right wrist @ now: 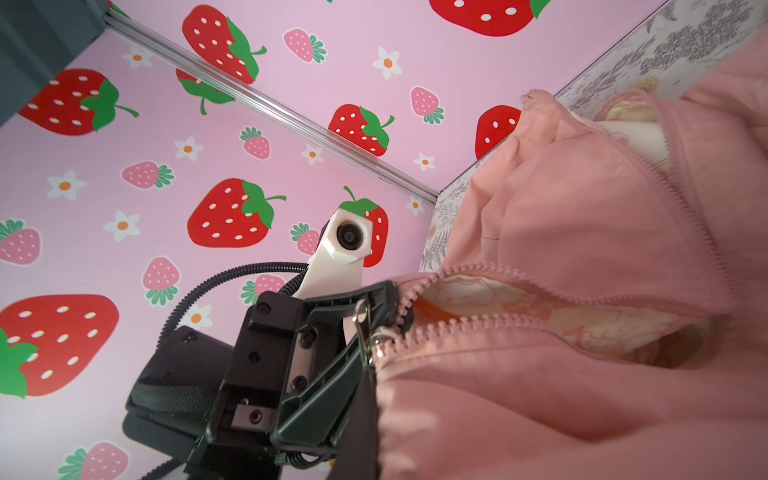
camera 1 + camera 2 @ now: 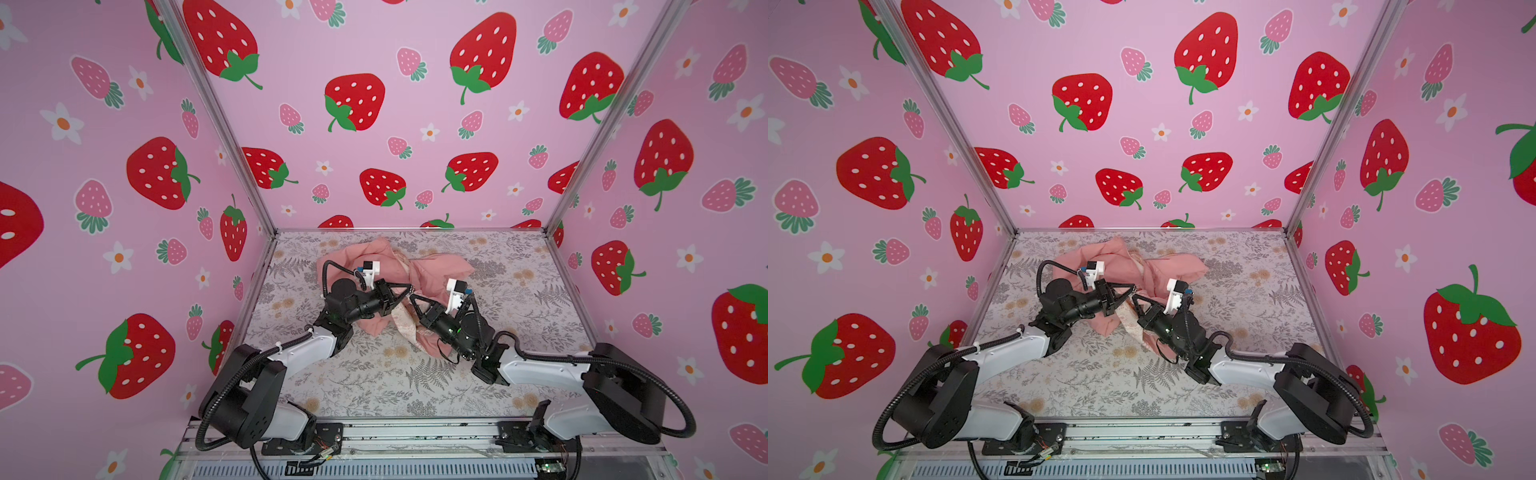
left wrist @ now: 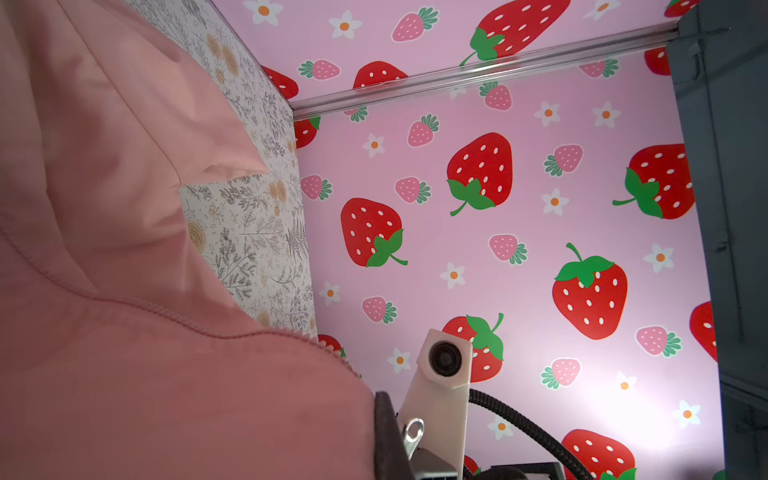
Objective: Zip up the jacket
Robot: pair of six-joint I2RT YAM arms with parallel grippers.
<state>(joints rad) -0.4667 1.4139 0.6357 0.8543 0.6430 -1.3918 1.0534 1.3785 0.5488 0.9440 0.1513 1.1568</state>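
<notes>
So the jacket (image 2: 440,270) is lying crumpled around the far middle of the tabletop (image 2: 374,374), sleeves flopped out left and right. The front is mostly open, and in the right wrist view you can see the cream lining (image 1: 519,307) through the gap. The teeth only meet right at the slider (image 1: 379,338) and fan apart from there, so I'd say the zipping has barely started. The pull (image 1: 365,326) sticks out from the slider and lies against a finger of the left hand (image 2: 409,286). Both hands meet almost tip to tip over that spot, above the middle of the jacket. The left hand comes in from the left and the right hand (image 2: 412,297) from the near right, both with jaws pressed together. The cloth tents up toward them, so each looks to be pinching the jacket right by the slider. Whether either one actually has the pull I can't tell, since the tips crowd each other. Makes sense as a setup imo: one hand anchors the cloth below the slider to keep the teeth taut, and the other runs the slider up. If the anchor slips, soft cloth like this will probably just bunch up and jam.
</notes>
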